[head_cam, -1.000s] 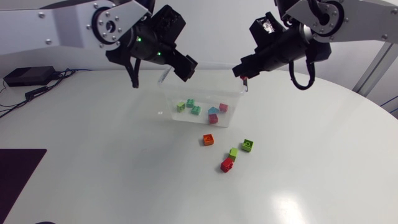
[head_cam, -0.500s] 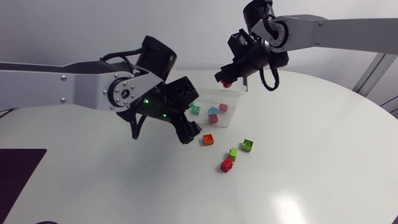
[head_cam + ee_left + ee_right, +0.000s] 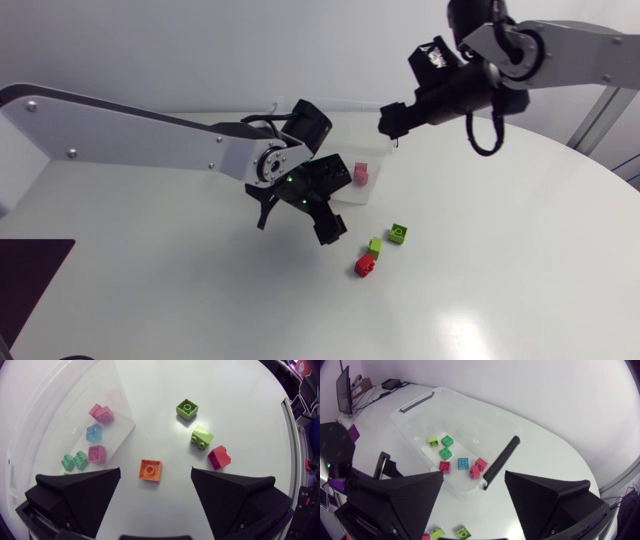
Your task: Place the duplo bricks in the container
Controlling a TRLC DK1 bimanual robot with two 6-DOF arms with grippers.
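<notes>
Nearest to me, the small red plastic brick, the lime-green brick just beside it and the darker green brick lie on the white worktop exactly where they lay a second ago. The change is just behind them. The left tool, a second ago high above the container's far left corner, has swung forward and down and now hangs over the orange square brick. Seen from the left wrist, its fingers stand wide apart, one to each side of that brick and touching nothing. I judge this to be the approach for the next pick, with four bricks left outside.

Further back, the clear plastic container has not shifted. The right tool is above its right end, about where it was a second ago, with its fingers spread and empty.

The loose bricks are small glossy blocks. The orange and darker green ones sit flat, each with a round ring on top, while the lime-green and red ones look tipped. Inside the container a yellow-green brick, two mid-green bricks, a magenta brick, a translucent blue brick and pinkish-red bricks lie scattered on its floor.
</notes>
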